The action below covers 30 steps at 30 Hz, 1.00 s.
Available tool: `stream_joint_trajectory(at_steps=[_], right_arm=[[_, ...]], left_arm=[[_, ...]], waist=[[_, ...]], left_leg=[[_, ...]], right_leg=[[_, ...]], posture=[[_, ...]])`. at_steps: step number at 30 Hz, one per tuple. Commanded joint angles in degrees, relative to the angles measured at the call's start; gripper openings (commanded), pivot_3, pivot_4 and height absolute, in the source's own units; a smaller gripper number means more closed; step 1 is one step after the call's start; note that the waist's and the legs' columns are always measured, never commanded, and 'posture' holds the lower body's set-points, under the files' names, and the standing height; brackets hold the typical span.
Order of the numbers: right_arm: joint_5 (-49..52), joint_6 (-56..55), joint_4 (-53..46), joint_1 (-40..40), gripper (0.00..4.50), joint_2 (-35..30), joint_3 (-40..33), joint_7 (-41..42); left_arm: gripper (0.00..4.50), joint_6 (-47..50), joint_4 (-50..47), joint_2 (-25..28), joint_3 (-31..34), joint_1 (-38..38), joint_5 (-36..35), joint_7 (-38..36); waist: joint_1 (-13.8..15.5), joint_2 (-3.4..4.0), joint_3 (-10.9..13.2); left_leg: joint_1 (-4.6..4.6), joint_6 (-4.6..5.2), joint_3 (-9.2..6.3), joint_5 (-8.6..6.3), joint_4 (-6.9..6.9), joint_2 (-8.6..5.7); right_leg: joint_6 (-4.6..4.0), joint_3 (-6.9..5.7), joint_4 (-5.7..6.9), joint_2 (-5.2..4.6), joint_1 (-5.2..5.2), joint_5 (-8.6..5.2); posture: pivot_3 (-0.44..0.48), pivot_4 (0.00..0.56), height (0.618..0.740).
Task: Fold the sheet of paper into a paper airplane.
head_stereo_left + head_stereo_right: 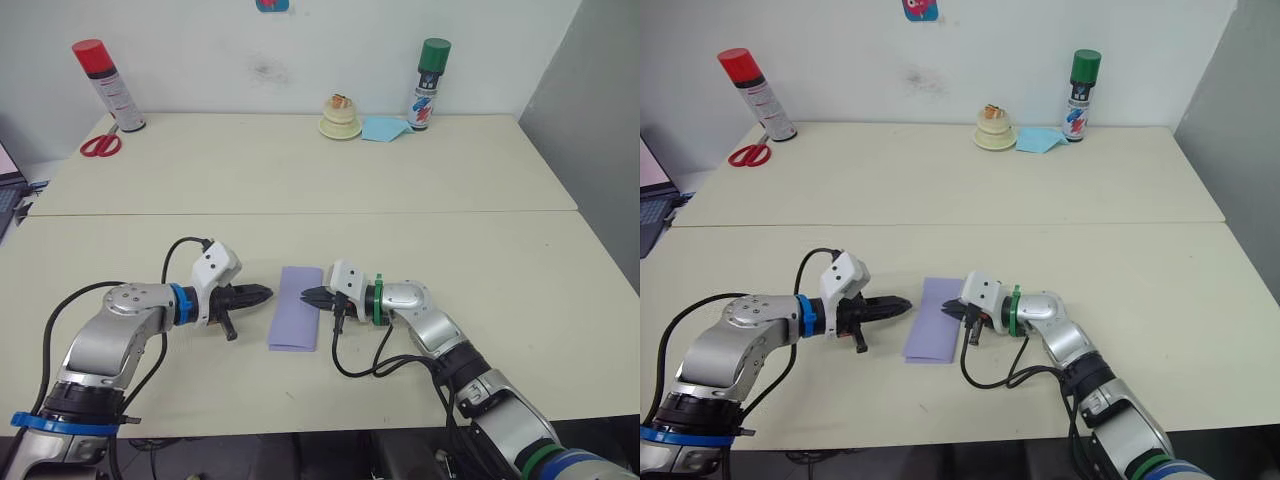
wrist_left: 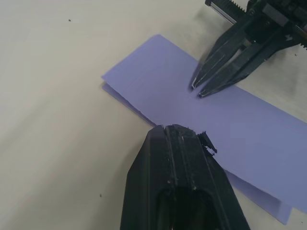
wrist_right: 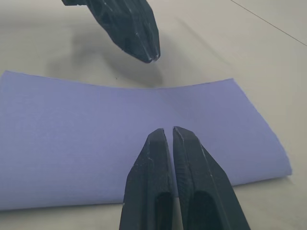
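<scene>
The sheet of paper (image 1: pixel 297 308) is lavender and lies flat on the table (image 1: pixel 500 290), folded in half into a narrow strip, between my two grippers. My left gripper (image 1: pixel 268 293) is shut, and its tip sits at the strip's left long edge (image 2: pixel 144 117). My right gripper (image 1: pixel 304 295) points at it from the other side. Its fingertips (image 3: pixel 158 136) are pressed almost together, low over the right part of the strip, with nothing between them. The two tips face each other a short gap apart. No paper airplane shape shows.
Along the far edge stand a red spray can (image 1: pixel 108 85) with red scissors (image 1: pixel 100 145) beside it, a cream stacked object (image 1: pixel 340 118), a light blue sheet (image 1: pixel 385 128) and a green-capped spray can (image 1: pixel 431 82). A laptop corner (image 1: pixel 8 190) is at the far left.
</scene>
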Motion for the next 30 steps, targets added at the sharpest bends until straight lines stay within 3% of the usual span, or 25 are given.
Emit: stream_joint_trajectory(at_steps=[1, 20, 30], right_arm=[[-1.15, 0.31, -0.48, 0.06, 0.26, 0.05, 1.03, -0.24], [-2.28, 0.31, -0.52, 0.17, 0.26, 0.3, 1.86, -1.43], [-2.19, 0.39, -0.17, -0.27, 0.26, 0.05, 1.43, -2.23]], left_arm=[[0.0, -3.17, 1.77, -0.55, -1.59, -1.25, 1.77, -0.46], [0.0, -7.1, 4.76, -3.76, -6.28, -4.07, 4.28, -3.24], [0.0, -8.7, 6.09, -2.92, -10.17, -4.07, 7.89, -4.78]], waist=[[0.01, 0.0, 0.0], [0.16, -0.01, 0.0], [0.16, -0.02, -0.01]], left_leg=[[0.0, 0.0, 0.0, 0.0, 0.0, 0.0], [-0.02, 0.0, 0.0, 0.0, -0.01, -0.02], [-0.01, 0.0, 0.0, 0.0, -0.01, -0.03]], right_leg=[[0.0, -0.01, 0.0, 0.0, 0.0, 0.0], [-0.01, -0.01, -0.01, 0.01, 0.0, 0.0], [-0.01, -0.01, -0.01, 0.02, 0.01, 0.0]], posture=[[0.0, 0.15, 0.737], [0.0, 0.15, 0.737], [0.0, 0.15, 0.737]])
